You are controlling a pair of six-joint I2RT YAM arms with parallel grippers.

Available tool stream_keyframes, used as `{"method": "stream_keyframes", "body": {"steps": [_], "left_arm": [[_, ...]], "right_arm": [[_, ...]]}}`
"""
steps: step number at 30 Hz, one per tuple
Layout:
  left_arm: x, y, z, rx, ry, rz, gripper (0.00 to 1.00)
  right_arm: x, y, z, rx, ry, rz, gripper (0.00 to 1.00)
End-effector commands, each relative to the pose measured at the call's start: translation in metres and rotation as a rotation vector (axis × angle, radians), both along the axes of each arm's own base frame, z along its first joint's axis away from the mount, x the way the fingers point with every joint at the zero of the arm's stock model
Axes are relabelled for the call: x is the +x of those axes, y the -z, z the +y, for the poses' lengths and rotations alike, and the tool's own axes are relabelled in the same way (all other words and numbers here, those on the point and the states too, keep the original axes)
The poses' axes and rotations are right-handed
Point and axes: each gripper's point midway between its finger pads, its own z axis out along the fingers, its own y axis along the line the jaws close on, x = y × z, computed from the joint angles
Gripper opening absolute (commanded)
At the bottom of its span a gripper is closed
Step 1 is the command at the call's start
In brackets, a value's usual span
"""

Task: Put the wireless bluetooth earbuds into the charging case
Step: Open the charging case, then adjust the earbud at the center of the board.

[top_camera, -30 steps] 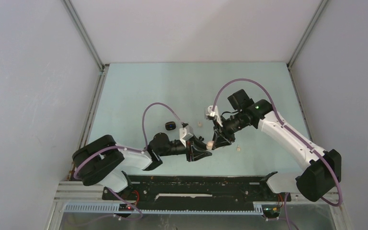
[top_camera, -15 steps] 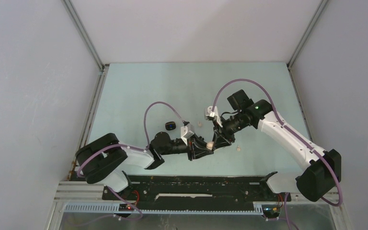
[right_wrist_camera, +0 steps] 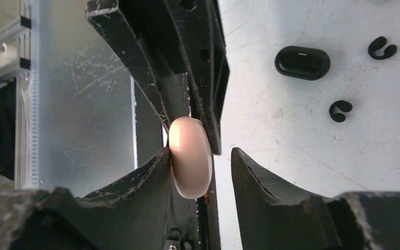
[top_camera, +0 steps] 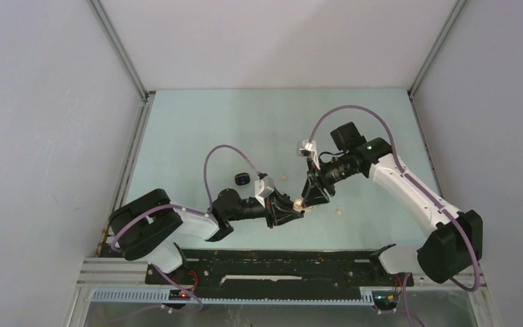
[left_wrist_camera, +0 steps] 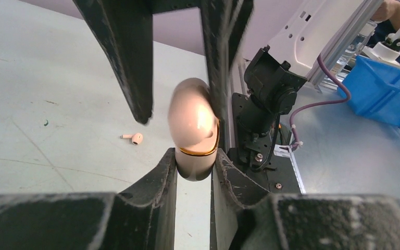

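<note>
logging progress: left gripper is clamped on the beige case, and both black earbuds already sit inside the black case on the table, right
Not quite. The left gripper is clamped on the beige case, but the black earbuds are not inside the black case. They lie loose on the table beside it, as the right wrist view shows.

**Case caught between both grippers, mid-table**

The charging case (left_wrist_camera: 195,130) sits between the fingers of the left gripper (left_wrist_camera: 194,159), which reaches in from the left. The right gripper (right_wrist_camera: 200,152) straddles it from the right rear, one finger touching and the other apart. Left and further back on the table (top_camera: 197,136) lies a second case (right_wrist_camera: 302,62), with two curled earbuds (right_wrist_camera: 340,110) near it. A lone earbud (top_camera: 340,212) lies off to the right.
</note>
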Motion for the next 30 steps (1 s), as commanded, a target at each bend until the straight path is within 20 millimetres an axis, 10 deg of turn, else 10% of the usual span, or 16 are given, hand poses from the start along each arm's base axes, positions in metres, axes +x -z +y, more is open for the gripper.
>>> {"method": "stream_keyframes", "body": {"steps": [1,14,30], "left_arm": [[-0.006,-0.013,0.002,-0.051,0.016,-0.071,0.0],[-0.002,-0.013,0.009,-0.042,-0.034,-0.054,0.0],[0.004,-0.015,0.03,0.018,-0.134,-0.044,0.0]], "right_arm": [[0.025,-0.024,0.003,0.096,0.08,0.018,0.48],[0.055,-0.074,-0.035,0.314,0.227,0.038,0.49],[0.087,0.023,-0.12,-0.171,0.625,-0.215,0.46]]}}
